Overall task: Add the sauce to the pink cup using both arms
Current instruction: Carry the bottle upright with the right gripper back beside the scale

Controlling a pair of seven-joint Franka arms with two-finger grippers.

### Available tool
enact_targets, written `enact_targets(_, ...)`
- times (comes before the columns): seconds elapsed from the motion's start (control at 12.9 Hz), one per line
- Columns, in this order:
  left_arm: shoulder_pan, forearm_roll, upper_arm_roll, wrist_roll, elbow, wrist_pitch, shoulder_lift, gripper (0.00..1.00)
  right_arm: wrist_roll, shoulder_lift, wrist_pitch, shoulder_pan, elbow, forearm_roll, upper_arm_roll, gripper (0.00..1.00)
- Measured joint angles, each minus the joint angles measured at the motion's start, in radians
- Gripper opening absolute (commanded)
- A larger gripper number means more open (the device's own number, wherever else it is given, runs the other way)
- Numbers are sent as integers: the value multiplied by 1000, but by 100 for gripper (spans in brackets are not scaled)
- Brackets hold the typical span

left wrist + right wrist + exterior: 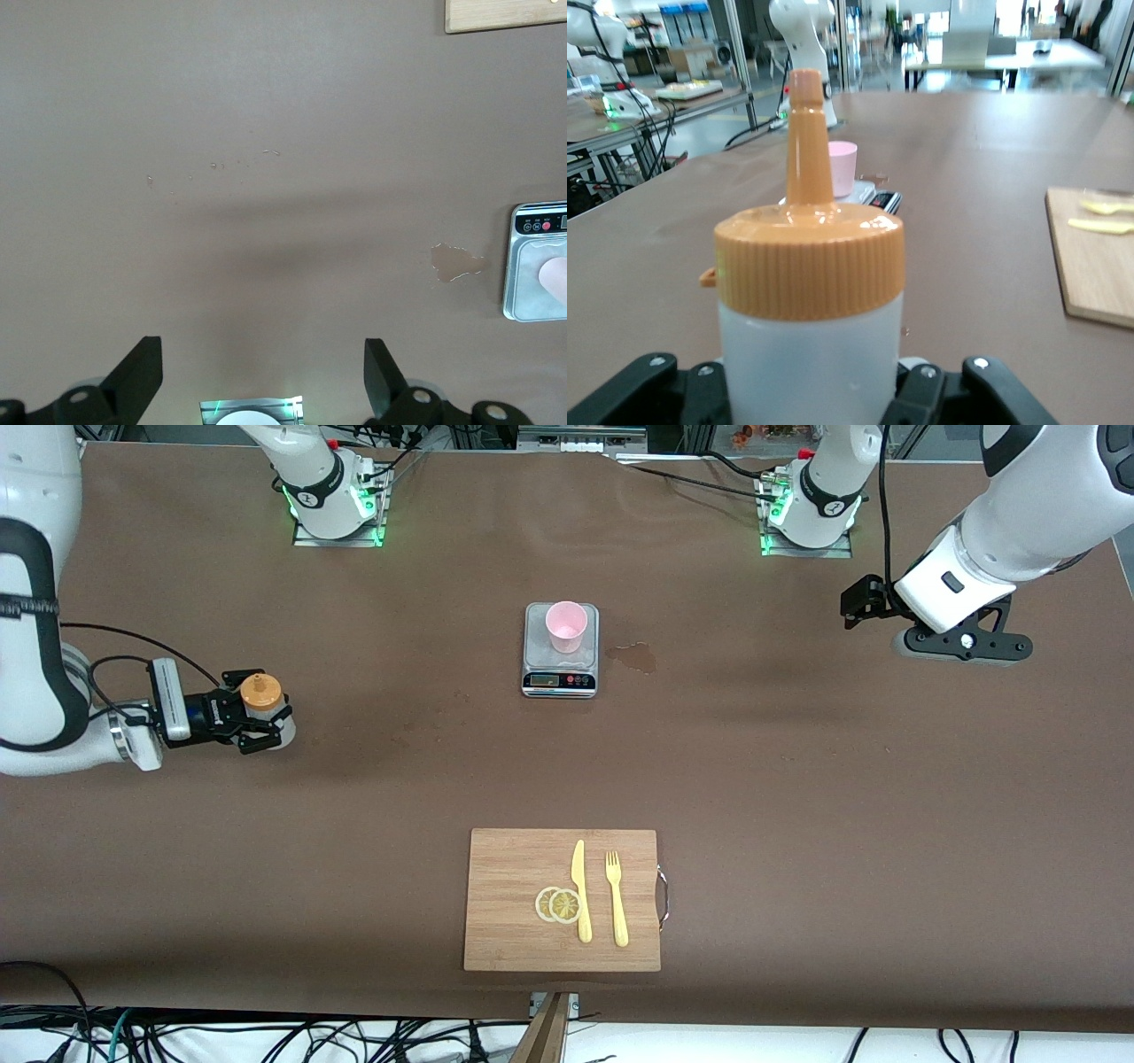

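1. Sauce bottle [263, 707]: whitish, with an orange nozzle cap, upright at the right arm's end of the table, well apart from the scale [560, 650] and a little nearer the front camera than it. Its base is off the table.
2. Right gripper [257, 722]: its fingers are closed around the body of the sauce bottle, below the cap; the right wrist view shows the black fingers [647, 390] pressed on both sides.
3. Pink cup [566, 626]: upright on the platform of the scale, mouth up.
4. Left gripper [858, 605]: hangs with jaws spread wide and nothing between them, over bare table toward the left arm's end, well apart from the scale. This arm waits.
5. Stain [634, 657]: a small damp patch on the table just beside the scale, on the side toward the left arm.
6. Cutting board [514, 948]: nearer the front camera than the scale, carrying two lemon slices [558, 904], a yellow knife [580, 891] and a yellow fork [616, 899].
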Motion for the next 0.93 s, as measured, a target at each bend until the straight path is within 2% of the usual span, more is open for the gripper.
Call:
enact_targets(0.23,0,0,0,0,0,0,0,100,-86,109,-37,-9,66,66,-1,0)
enact_targets(0.39,0,0,0,0,0,0,0,100,-134,157,-41,-8,75,97,0,1)
enact_targets(0.62,0,0,0,0,0,0,0,100,-189,226,-43,-4,78,135,2,10)
enact_targets(0.93,0,0,0,0,0,0,0,100,-207,283,-53,20,85,204,4,10)
